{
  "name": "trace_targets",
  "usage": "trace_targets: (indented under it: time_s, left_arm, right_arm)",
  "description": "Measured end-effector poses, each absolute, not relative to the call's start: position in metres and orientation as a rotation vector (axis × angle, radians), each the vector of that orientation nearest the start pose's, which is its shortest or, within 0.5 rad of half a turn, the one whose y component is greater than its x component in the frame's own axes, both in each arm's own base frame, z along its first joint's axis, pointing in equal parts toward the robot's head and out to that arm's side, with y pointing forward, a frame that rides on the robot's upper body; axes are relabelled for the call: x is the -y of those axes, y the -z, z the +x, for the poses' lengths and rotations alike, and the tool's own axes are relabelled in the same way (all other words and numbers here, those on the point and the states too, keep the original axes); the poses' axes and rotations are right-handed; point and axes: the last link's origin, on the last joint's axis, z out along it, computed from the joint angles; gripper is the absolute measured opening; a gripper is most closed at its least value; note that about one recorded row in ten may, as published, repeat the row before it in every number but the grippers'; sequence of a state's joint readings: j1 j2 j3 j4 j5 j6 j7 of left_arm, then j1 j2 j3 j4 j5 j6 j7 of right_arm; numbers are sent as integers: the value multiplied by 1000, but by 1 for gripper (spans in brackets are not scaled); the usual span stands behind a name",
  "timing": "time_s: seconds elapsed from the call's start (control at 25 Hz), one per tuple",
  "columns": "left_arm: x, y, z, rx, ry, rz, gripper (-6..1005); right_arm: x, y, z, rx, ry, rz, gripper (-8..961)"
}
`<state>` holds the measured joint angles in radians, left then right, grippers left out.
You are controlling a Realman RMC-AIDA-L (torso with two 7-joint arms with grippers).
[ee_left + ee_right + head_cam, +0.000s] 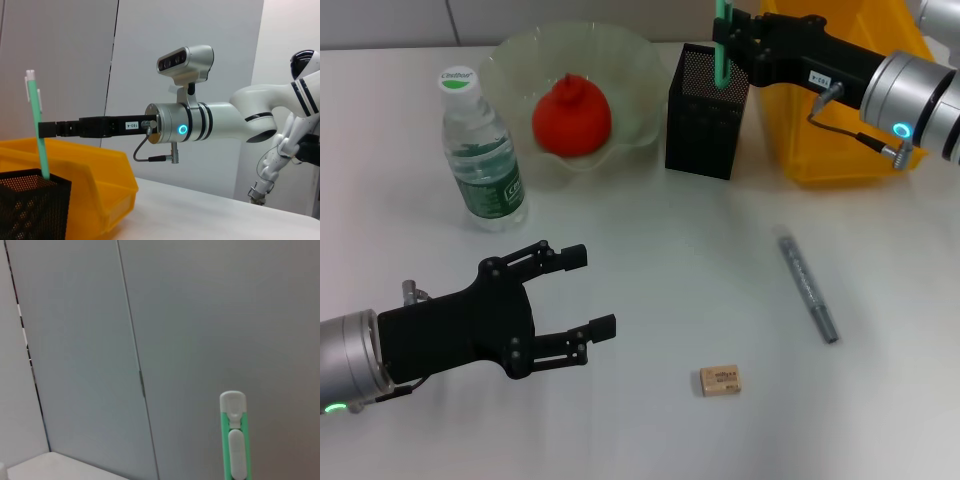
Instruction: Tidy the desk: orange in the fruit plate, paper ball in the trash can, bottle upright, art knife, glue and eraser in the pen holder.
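My right gripper [725, 45] is opening around the green art knife [721, 62], which stands upright with its lower end inside the black mesh pen holder [705, 115]. The left wrist view shows the art knife [36, 110] standing in the pen holder [30, 205]. The orange [570, 115] lies in the pale green fruit plate [510, 60]. The bottle [483, 160] stands upright at the left. On the bare table lie the tan eraser [720, 380] and a grey pen-shaped stick, seemingly the glue [807, 288]. My left gripper [592, 290] hovers open and empty at the near left. The paper ball is out of view.
The yellow trash can [840, 130] stands just right of the pen holder, under my right arm. Open tabletop lies between my left gripper and the eraser.
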<state>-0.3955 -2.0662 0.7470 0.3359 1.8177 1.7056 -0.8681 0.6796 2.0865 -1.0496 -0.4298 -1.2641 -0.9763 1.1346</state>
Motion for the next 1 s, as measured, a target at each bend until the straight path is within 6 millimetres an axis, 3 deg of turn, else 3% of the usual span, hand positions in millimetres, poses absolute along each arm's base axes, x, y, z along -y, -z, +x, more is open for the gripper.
trace_targets:
  time_s: [0.56,0.76,1.0]
  left_arm:
    - [-251,35,-284,371,1032,-2689,847]
    - [-251,35,-284,371,1033,-2689,847]
    - [-251,34,-284,378,1035,-2689,847]
  right_arm:
    - [-421,26,222,-644,-801,-2230,365]
    - [-421,22,219,-676,-866,-2201,594]
    - [-418,13,212,-798,-991,-2209,742]
